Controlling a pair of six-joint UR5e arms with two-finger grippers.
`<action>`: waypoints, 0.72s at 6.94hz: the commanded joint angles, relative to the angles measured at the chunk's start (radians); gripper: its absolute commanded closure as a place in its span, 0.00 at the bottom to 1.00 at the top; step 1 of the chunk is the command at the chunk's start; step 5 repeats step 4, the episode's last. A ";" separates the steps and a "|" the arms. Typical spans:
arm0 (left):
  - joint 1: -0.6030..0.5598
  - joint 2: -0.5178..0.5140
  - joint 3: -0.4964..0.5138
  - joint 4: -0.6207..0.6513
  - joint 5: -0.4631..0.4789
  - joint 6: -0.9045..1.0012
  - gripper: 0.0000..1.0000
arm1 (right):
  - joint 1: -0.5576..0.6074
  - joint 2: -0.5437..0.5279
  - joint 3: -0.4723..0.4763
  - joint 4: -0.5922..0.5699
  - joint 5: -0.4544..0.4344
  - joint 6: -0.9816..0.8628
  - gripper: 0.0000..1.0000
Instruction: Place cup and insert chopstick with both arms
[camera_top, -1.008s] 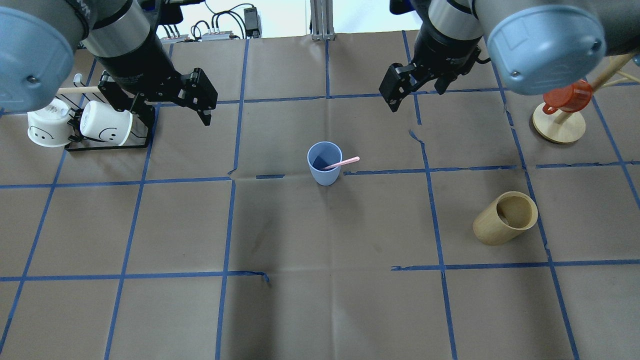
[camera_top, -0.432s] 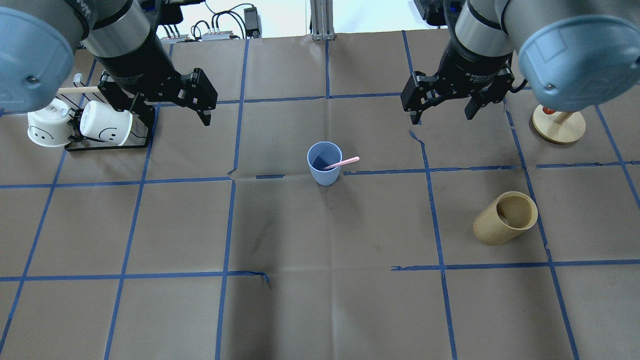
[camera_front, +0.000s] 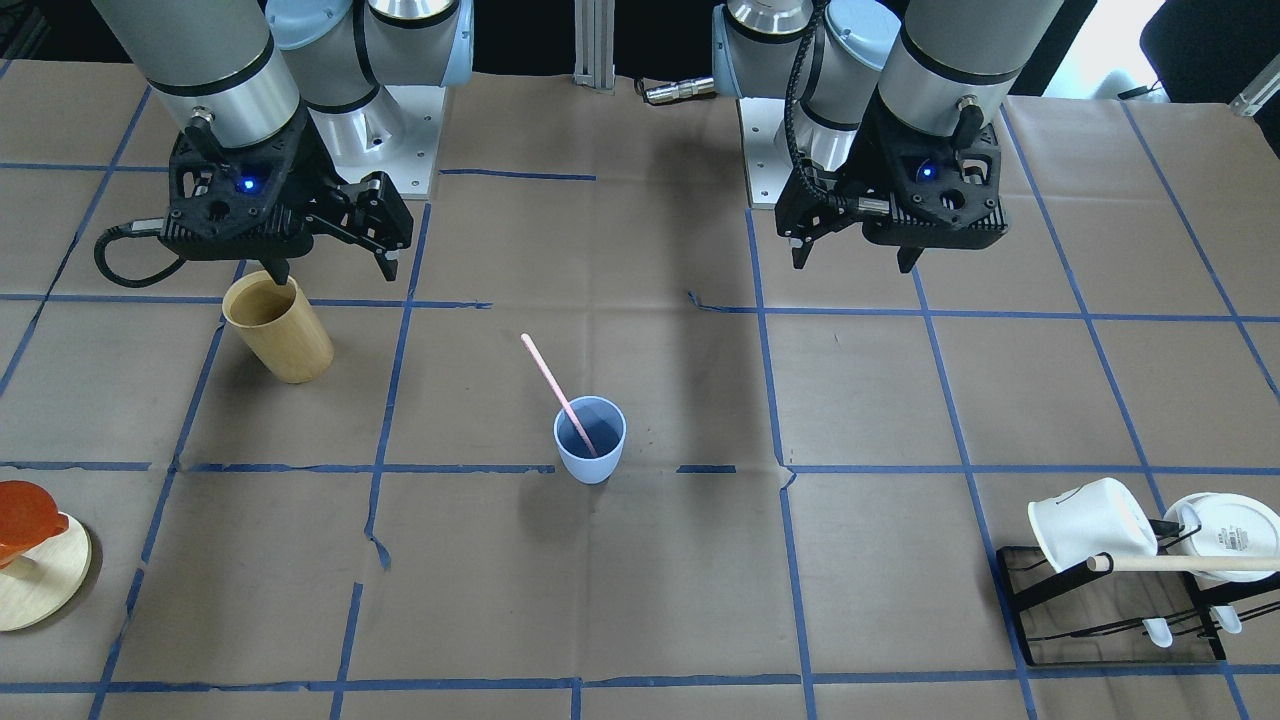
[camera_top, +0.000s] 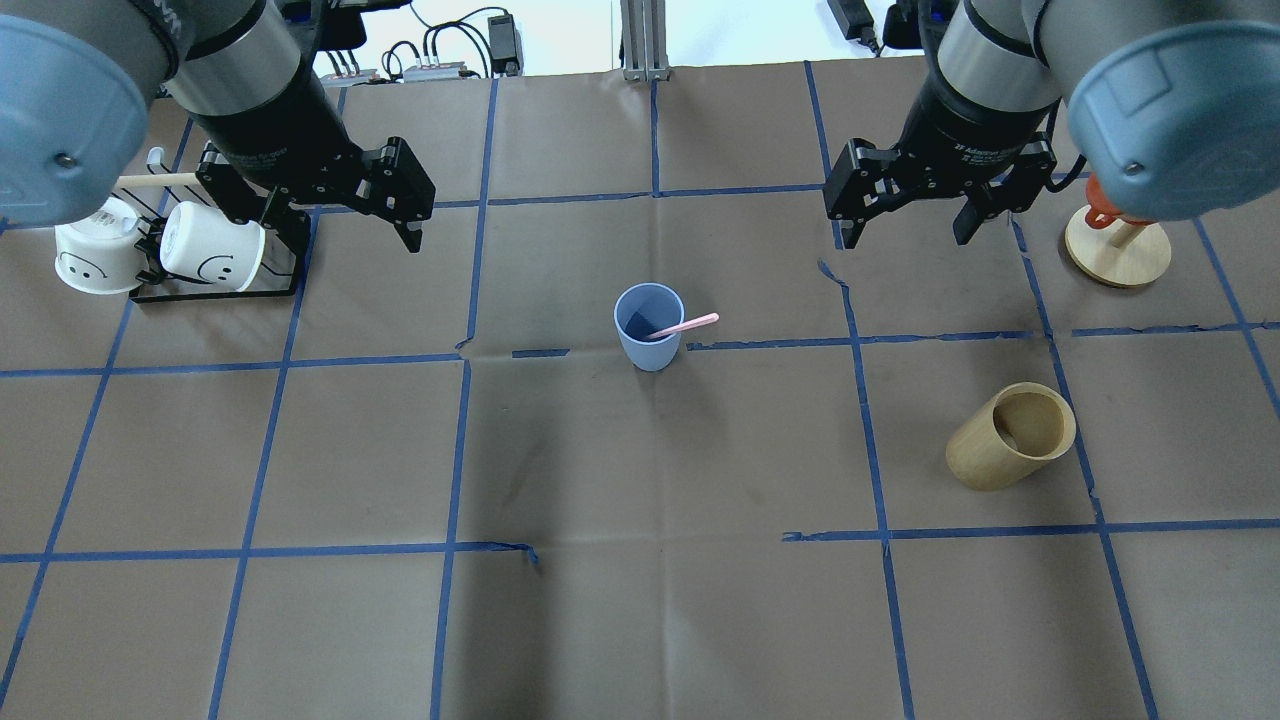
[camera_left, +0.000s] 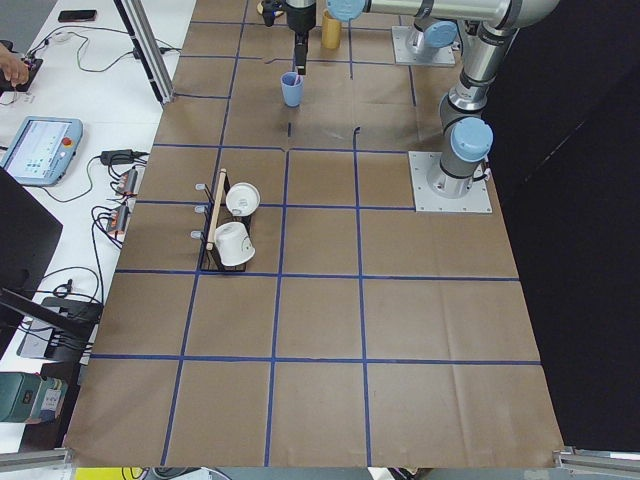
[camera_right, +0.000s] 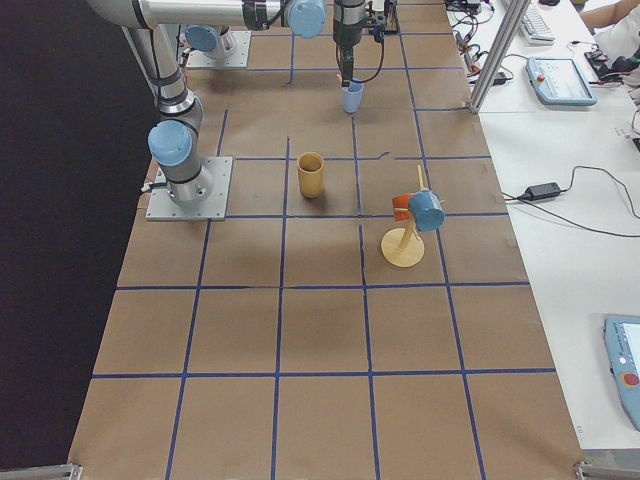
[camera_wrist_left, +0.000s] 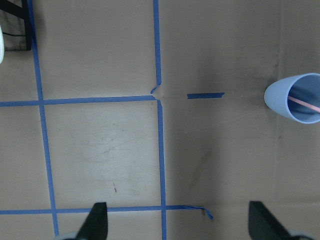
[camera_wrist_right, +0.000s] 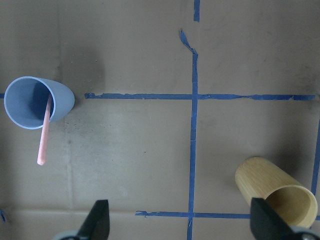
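Light-blue smooth plastic, the cup (camera_top: 648, 325) stands upright on the open middle of the table (camera_top: 640, 620), well away from every edge, its round mouth wider than its tapered base. Inside it leans the chopstick (camera_top: 690, 324), a thin, straight pink stick: its lower end is down in the cup, its shaft rests against the rim, and its upper part juts out at a tilt toward the robot's right. Creased brown paper covers the table, marked into squares by blue tape that is torn and ragged in places. Both arms hang above the robot-side half of the table, one to either side of the cup and well apart from it. The left gripper (camera_front: 856, 258) has its black fingers spread wide and released, with only paper below them, and the right gripper (camera_top: 905, 236) is likewise spread and holds nothing. A tan wooden cup (camera_top: 1005, 440), a plain smooth cylinder, stands on the robot's right, nearer the robot's base than the blue one. Beyond it is a pale wooden stand (camera_top: 1117, 250) with a flat round base and an orange cup hung on it. On the robot's left a black wire rack (camera_top: 215, 290) carries two white mugs with drawn smiling faces and a pale round dowel.
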 joint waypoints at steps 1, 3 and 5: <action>0.000 0.000 0.000 0.000 0.000 0.000 0.00 | 0.001 -0.006 0.010 0.006 0.000 0.040 0.00; 0.000 0.000 0.000 0.000 0.000 0.000 0.00 | 0.001 -0.009 0.010 0.004 0.002 0.042 0.00; 0.000 0.003 0.000 0.000 0.000 0.000 0.00 | 0.002 -0.009 0.016 0.001 0.002 0.062 0.00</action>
